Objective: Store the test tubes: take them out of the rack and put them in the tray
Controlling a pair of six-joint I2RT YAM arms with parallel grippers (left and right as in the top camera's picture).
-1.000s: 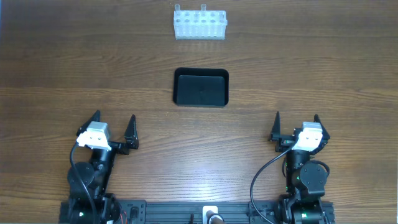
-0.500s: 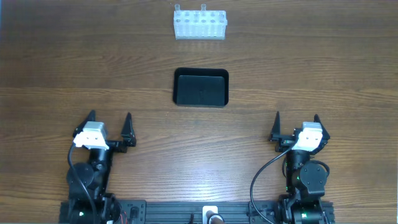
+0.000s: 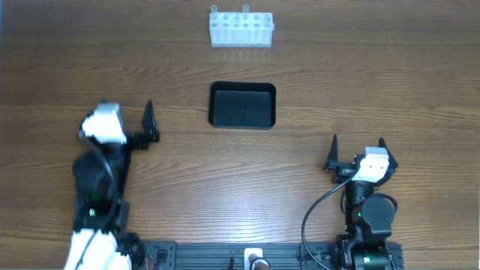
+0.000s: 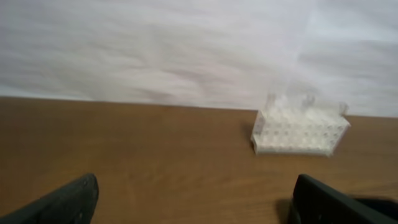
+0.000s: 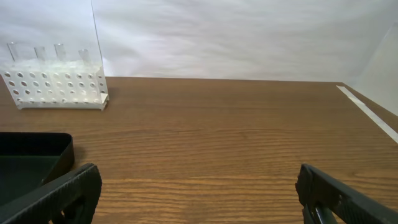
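The left gripper (image 3: 126, 117) is released, its dark fingers (image 4: 65, 200) spread wide with nothing between them, as its own wrist view shows against the bare wood of the table (image 3: 390, 75). Against the earlier top views this is the one thing that has changed. A second ago it sat low at the lower left of the frame, level with the other arm. Half a second ago it had barely shifted. Now it stands at the middle left, farther up the picture and a little more toward the left edge, with the arm stretched out behind it. The right gripper (image 3: 358, 142) has not moved: it sits at the lower right of the top view as before, fingers likewise parted and holding nothing. The white rack (image 3: 241, 30) is where it was, at the upper centre of the top view, well apart from both grippers. Clear test tubes (image 5: 59, 51) stand upright in it, four of them counted in the right wrist view. The black tray (image 3: 242, 109) lies below the rack at the centre of the frame, apart from it, unchanged and with no tube in it. The left wrist view shows the rack (image 4: 300, 132) at its right middle, against a pale wall.
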